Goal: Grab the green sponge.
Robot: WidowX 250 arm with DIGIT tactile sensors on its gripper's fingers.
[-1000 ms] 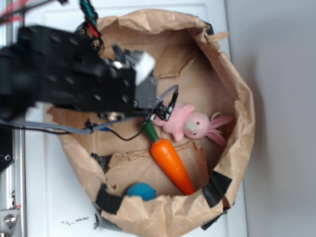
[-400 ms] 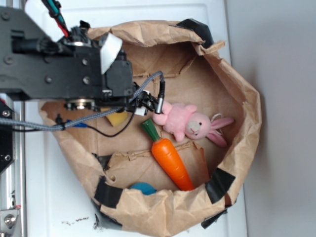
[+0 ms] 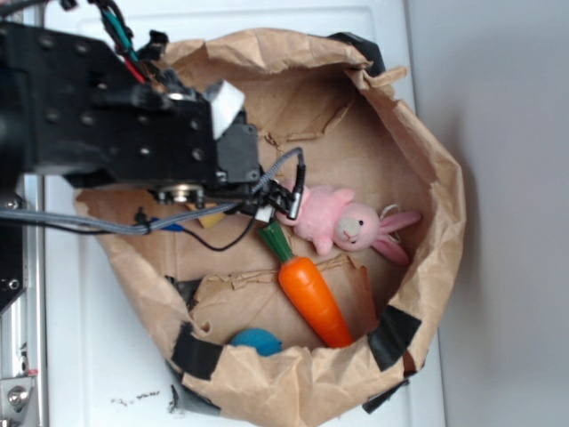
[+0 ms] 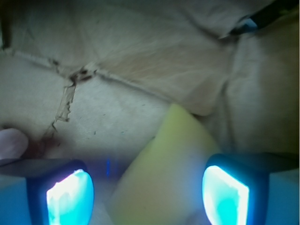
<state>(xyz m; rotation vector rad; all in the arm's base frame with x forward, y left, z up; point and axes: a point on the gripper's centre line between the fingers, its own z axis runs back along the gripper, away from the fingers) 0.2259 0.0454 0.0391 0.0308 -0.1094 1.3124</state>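
Observation:
The green sponge [image 4: 164, 180], a pale yellow foam piece, lies on the brown paper floor of the bag. In the wrist view it sits between my gripper's [image 4: 147, 190] two glowing fingers, close to the right finger [image 4: 225, 197] and with a gap to the left finger [image 4: 70, 197]. The gripper is open around it. In the exterior view only a small yellow corner of the sponge [image 3: 212, 217] shows under the black arm [image 3: 116, 116], which hides the fingers.
The crumpled paper bag's wall [image 3: 427, 151] rings the area. A pink bunny [image 3: 342, 222], an orange carrot with a green top [image 3: 307, 289] and a teal ball [image 3: 256, 341] lie inside, right of and below the arm. Black tape patches [image 3: 391, 334] mark the rim.
The arm swung up and then settled slightly right and down over the sponge, covering most of it. The bag's rim shifted a little. The bunny, carrot and ball stayed put.

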